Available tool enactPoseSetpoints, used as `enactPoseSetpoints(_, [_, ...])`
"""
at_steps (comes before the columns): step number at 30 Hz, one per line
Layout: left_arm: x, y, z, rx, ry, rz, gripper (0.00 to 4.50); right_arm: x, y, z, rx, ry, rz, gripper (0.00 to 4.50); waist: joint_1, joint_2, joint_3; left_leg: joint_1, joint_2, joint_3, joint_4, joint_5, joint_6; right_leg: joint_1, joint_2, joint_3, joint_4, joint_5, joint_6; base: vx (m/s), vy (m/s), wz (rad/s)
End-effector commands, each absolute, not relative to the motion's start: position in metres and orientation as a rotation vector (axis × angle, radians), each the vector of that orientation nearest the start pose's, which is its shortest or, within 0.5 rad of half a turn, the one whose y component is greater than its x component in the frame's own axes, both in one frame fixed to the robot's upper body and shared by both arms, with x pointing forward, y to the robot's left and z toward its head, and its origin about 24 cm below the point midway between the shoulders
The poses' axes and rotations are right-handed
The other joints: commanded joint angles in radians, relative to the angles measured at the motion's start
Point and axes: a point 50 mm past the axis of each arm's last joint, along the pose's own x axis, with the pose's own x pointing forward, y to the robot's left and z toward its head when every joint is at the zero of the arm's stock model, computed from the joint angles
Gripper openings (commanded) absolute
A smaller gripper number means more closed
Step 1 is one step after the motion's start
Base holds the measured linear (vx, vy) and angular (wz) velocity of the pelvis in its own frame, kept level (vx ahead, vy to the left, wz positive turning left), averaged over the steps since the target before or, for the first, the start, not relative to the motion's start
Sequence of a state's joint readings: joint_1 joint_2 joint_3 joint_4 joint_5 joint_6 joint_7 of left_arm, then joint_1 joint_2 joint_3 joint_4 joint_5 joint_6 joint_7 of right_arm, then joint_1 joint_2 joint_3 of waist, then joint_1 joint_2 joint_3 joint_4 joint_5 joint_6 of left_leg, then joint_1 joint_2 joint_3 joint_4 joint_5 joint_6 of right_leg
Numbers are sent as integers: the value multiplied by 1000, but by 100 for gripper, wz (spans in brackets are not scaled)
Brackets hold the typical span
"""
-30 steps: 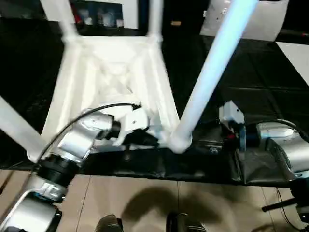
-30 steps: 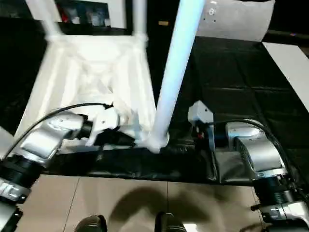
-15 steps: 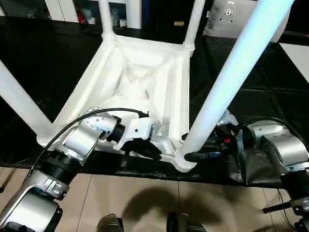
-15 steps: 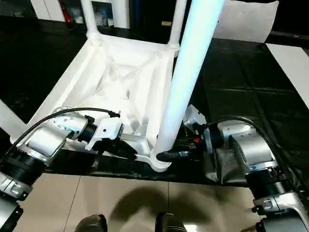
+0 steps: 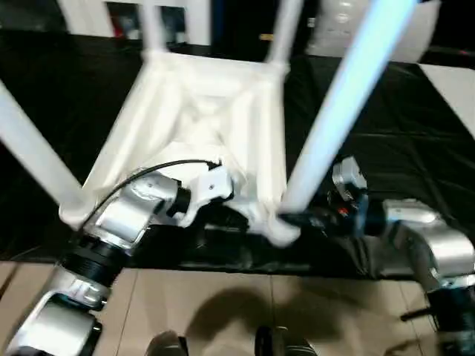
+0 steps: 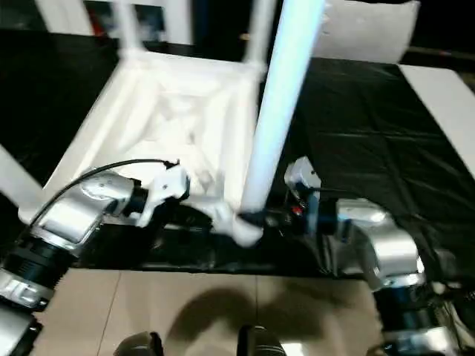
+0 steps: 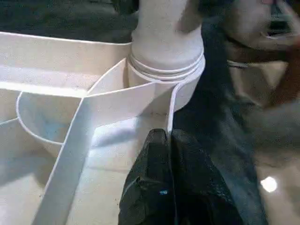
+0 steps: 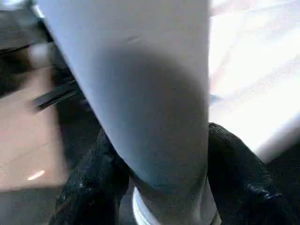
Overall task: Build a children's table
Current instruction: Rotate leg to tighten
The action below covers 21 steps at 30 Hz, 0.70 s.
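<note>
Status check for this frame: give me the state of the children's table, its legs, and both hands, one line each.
children's table: upside down on the black-sheeted work table, ribbed underside up.
legs: all four standing up in the corner sockets.
left hand: fingers shut on a thin rib by the near corner socket.
right hand: fingers on either side of the near leg, just above its socket, against it.

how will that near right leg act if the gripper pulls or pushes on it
The leg is probably stiff: it runs straight from its socket. Its smooth, glossy, tapered surface might let the right gripper, whose fingers sit on either side of it, slip. A push high up would likely tip the light-looking table.
</note>
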<state>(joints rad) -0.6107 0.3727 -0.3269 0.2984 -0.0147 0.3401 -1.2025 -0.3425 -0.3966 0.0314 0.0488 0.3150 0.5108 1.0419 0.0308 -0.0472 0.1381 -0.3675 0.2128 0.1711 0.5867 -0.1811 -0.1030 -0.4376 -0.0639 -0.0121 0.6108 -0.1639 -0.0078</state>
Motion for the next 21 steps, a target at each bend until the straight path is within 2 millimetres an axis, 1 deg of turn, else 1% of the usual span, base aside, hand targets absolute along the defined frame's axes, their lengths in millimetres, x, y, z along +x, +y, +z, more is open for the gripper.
enactPoseSetpoints(1, [312, 74, 93, 360, 324, -1329, 0, 283, -124, 81, 80, 305, 1046, 213, 5, -7, -65, -3, -2, 4, -75, -212, 9, 58, -44, 23, -89, -437, -148, 0, 0, 0])
enactPoseSetpoints(2, [314, 69, 93, 347, 322, -1307, 0, 285, -121, 80, 91, 300, 992, 209, 0, -5, -65, -6, -4, 3, -76, -214, 6, 56, -46, 22, -92, -469, -130, 0, 0, 0])
enactPoseSetpoints(3, [315, 63, 92, 339, 320, -1281, 0, 289, -117, 78, 99, 297, 917, 207, -5, -9, -66, -8, -7, 2, -76, -204, 5, 55, -45, 23, -95, -483, -112, 0, 0, 0])
enactPoseSetpoints(4, [317, 58, 92, 331, 314, -1254, 0, 292, -114, 77, 105, 298, 848, 205, -6, -3, -66, -6, -8, 2, -75, -204, 2, 51, -45, 23, -97, -488, -108, 0, 0, 0])
enactPoseSetpoints(5, [319, 52, 92, 324, 311, -1228, 0, 295, -111, 76, 108, 300, 789, 205, -10, -5, -66, -4, -9, 1, -75, -218, 3, 49, -44, 22, -102, -506, -98, 0, 0, 0])
enactPoseSetpoints(6, [321, 47, 92, 318, 303, -1198, 0, 299, -108, 75, 106, 293, 719, 203, -13, -1, -65, -1, -7, 2, -76, -224, 5, 44, -42, 24, -103, -504, -96, 0, 0, 0])
enactPoseSetpoints(7, [322, 46, 93, 317, 302, -1194, 0, 300, -107, 75, 107, 293, 708, 203, -15, -1, -65, 0, -8, 3, -76, -228, 7, 41, -40, 24, -106, -499, -96, 0, 0, 0])
enactPoseSetpoints(8, [325, 35, 94, 308, 284, -1130, 0, 308, -102, 73, 127, 294, 557, 201, -15, 8, -66, -1, -8, 2, -77, -226, 3, 42, -40, 25, -104, -474, -102, 0, 0, 0])
enactPoseSetpoints(9, [326, 31, 94, 307, 277, -1109, 0, 311, -100, 73, 137, 292, 502, 201, -18, 5, -68, -1, -9, 0, -79, -234, -5, 43, -38, 22, -102, -456, -106, 0, 0, 0])
enactPoseSetpoints(10, [327, 25, 95, 303, 265, -1079, 0, 315, -96, 73, 152, 293, 425, 201, -19, 9, -69, -2, -9, 0, -79, -230, -8, 46, -37, 22, -99, -437, -108, 0, 0, 0])
enactPoseSetpoints(11, [327, 19, 96, 290, 253, -1064, 0, 316, -90, 75, 168, 279, 398, 201, -23, 10, -70, -3, -8, 1, -80, -229, -13, 44, -36, 24, -96, -402, -114, 0, 0, 0])
enactPoseSetpoints(12, [327, 17, 96, 287, 251, -1061, 0, 316, -89, 76, 171, 276, 393, 201, -20, 8, -73, 1, -9, 2, -78, -228, -10, 45, -34, 25, -95, -365, -118, 0, 0, 0])
enactPoseSetpoints(13, [326, 15, 97, 282, 246, -1061, 0, 317, -87, 78, 174, 263, 392, 254, -20, 9, -74, -1, -9, 2, -77, -216, -8, 49, -34, 25, -90, -328, -124, 0, 0, 0])
enactPoseSetpoints(14, [325, 13, 98, 278, 242, -1070, 0, 317, -87, 81, 175, 240, 388, 254, -18, 10, -79, -2, -10, 4, -75, -179, 0, 55, -32, 27, -83, -230, -141, 0, 0, 0])
enactPoseSetpoints(15, [325, 13, 98, 278, 242, -1070, 0, 317, -87, 81, 175, 240, 388, 267, -17, 10, -79, -3, -11, 6, -75, -152, 11, 59, -30, 26, -78, -157, -159, 0, 0, 0])
enactPoseSetpoints(16, [324, 15, 97, 291, 239, -1089, 0, 317, -92, 87, 184, 189, 413, 272, -17, 10, -79, -2, -11, 7, -74, -144, 16, 60, -29, 27, -75, -130, -168, 0, 0, 0])
enactPoseSetpoints(17, [324, 18, 96, 305, 242, -1094, 0, 316, -96, 89, 181, 166, 435, 284, -15, 10, -83, -3, -11, 8, -72, -121, 27, 66, -30, 27, -70, -74, -186, 0, 0, 0])
enactPoseSetpoints(18, [324, 23, 95, 320, 245, -1101, 0, 314, -101, 90, 163, 149, 464, 296, -12, 9, -84, -3, -11, 8, -71, -103, 46, 73, -30, 27, -66, -24, -201, 0, 0, 0])
enactPoseSetpoints(19, [324, 26, 94, 329, 247, -1105, 0, 313, -105, 91, 149, 140, 482, 305, -12, 9, -83, -3, -10, 9, -70, -96, 55, 73, -31, 27, -65, -6, -208, 0, 0, 0])
enactPoseSetpoints(20, [324, 28, 94, 336, 248, -1109, 0, 312, -109, 91, 133, 135, 494, 311, -11, 9, -85, -4, -10, 9, -70, -83, 69, 76, -32, 27, -64, 13, -222, 0, 0, 0])
enactPoseSetpoints(21, [324, 34, 93, 348, 252, -1121, 0, 310, -118, 91, 114, 127, 526, 319, -9, 9, -85, -4, -10, 9, -70, -78, 76, 80, -33, 27, -63, 17, -231, 0, 0, 0])
